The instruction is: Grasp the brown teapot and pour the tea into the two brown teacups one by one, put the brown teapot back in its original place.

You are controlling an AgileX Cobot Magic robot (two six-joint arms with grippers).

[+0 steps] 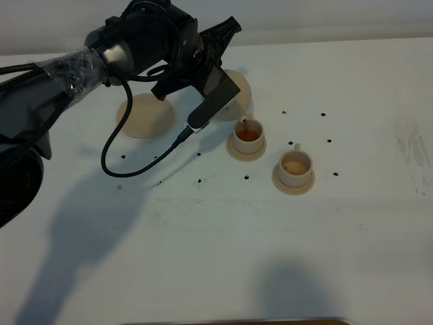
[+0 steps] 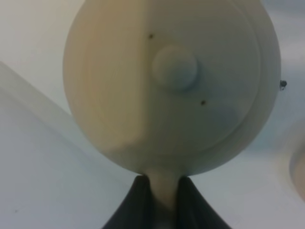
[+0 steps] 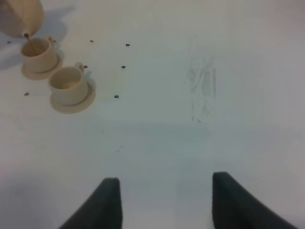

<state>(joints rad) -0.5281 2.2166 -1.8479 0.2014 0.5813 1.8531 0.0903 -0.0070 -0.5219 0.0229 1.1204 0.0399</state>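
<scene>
**Teapot tipped over the first cup, tea running**

The teapot (image 1: 240, 91) hangs tilted above the counter (image 1: 223, 244) with its spout over the first cup (image 1: 248, 133). A thin brown stream falls into that cup, and the high view shows orange-brown tea inside it.

The left end effector (image 2: 162, 180) is clamped on the teapot's loop handle. Its wrist view shows the handle pinched between two dark fingers (image 2: 138, 205), with the lid and knob (image 2: 175, 67) facing the lens (in the high view the arm hides this grip).

The second cup (image 1: 295, 166) stands on its own saucer just beside the first, not touching it. Whether it holds tea is hard to make out. The big saucer (image 1: 142, 116) lies bare behind the arm, which partly covers it.

The right end effector (image 3: 164, 183) is open with nothing between its fingers, above bare counter well apart from the cups. The high view does not show it, and its own wrist view catches the teapot only as a cut-off corner. Small specks (image 1: 323, 114) dot the counter around the cups.
</scene>
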